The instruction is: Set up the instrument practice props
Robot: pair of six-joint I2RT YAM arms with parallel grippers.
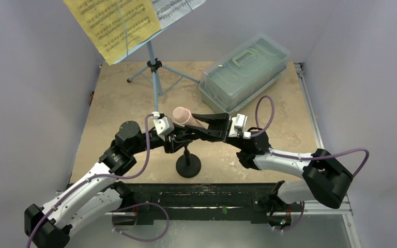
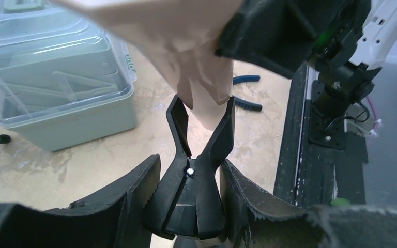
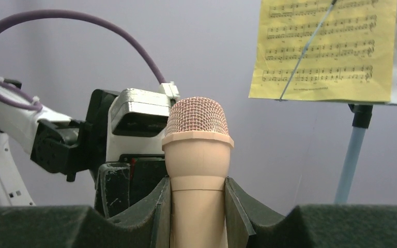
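The light blue music stand [image 1: 155, 77] stands at the back with a yellow sheet [image 1: 116, 26] and a white sheet [image 1: 178, 10] on it. The black mic stand [image 1: 188, 165] stands on its round base near the front. My left gripper [image 1: 180, 137] is shut on its clip [image 2: 199, 150], which sits between my fingers [image 2: 134, 191]. My right gripper [image 3: 197, 182] is shut on the peach-pink microphone [image 3: 197, 155], mesh head pointing away from the wrist. In the left wrist view the microphone's tail end [image 2: 201, 88] sits between the clip's two prongs.
The clear lidded plastic box [image 1: 243, 70] lies at the back right, close behind the right gripper. Blue-handled pliers [image 2: 245, 80] lie on the table near the front rail [image 1: 212, 194]. The music stand's tripod legs [image 1: 134, 77] spread at the back left.
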